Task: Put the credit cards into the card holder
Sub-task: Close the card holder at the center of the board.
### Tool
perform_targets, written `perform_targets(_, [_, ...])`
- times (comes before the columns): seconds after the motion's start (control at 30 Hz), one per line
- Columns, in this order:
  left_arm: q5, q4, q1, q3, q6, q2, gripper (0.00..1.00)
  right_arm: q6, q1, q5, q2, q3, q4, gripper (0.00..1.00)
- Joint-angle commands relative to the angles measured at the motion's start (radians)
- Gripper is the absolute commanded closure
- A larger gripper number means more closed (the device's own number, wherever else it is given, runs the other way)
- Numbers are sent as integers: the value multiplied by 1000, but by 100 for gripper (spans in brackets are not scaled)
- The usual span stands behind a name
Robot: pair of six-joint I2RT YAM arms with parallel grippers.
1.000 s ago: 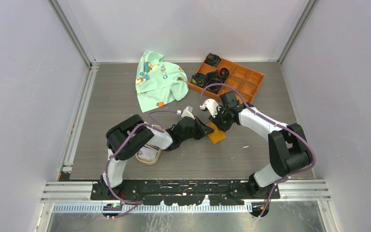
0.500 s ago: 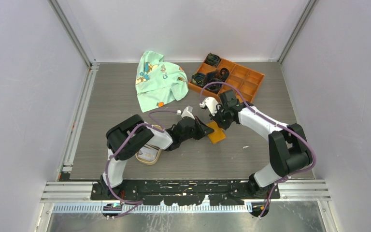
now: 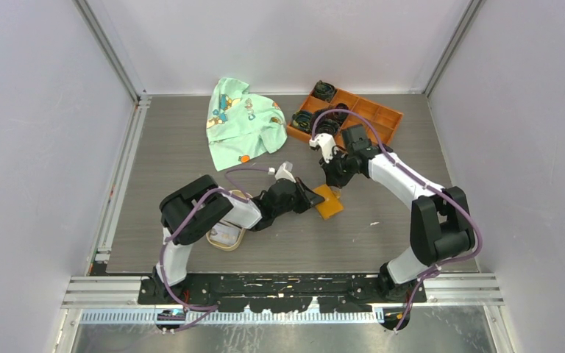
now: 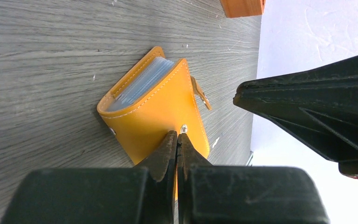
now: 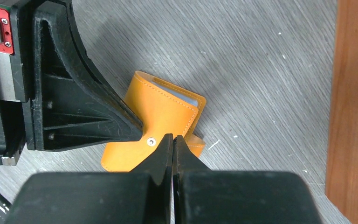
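Folded, white-stitched orange card holder (image 4: 154,108)

No legible text, label, number anywhere (print on green cloth (image 3: 241,121) too small to read).

Along the far edge of the grey wood-grain worktop (image 3: 176,147): crumpled mint-green printed cloth (image 3: 241,121) left of centre, orange compartmented tray (image 3: 386,125) just beside it, dark coiled things (image 3: 324,90) in its left compartments. Toward the near-left corner: tan oval dish (image 3: 228,248), partly hidden.
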Motion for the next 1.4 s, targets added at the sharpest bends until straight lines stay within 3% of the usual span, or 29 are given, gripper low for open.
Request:
perform_targets(0.0, [-53, -138, -2, -52, 75, -19, 100, -10, -9, -54, 2, 38, -38, 99])
perform_targets(0.03, [-53, -138, -2, -53, 76, -21, 100, -29, -14, -45, -9, 34, -49, 97])
perform_targets(0.17, [-44, -136, -3, -43, 79, -11, 100, -77, -14, 42, -72, -37, -8, 66])
perform_targets(0.23, [-40, -136, -2, -36, 80, -4, 100, -81, -14, 61, -63, -44, -8, 60])
perform_targets(0.67, [-23, -138, -2, -20, 81, 11, 100, -68, 43, 143, 54, 5, -28, 54])
perform_targets(0.8, [-24, -137, -2, -22, 83, 9, 100, -65, 52, 170, 71, 15, -17, 61])
perform_targets(1.03, [-21, -138, -2, -17, 86, 13, 100, -63, 54, 169, 53, 23, -18, 99])
perform_targets(1.37, [-20, -132, -1, -24, 94, 3, 100, -51, 2, 67, 6, 39, -19, 99])
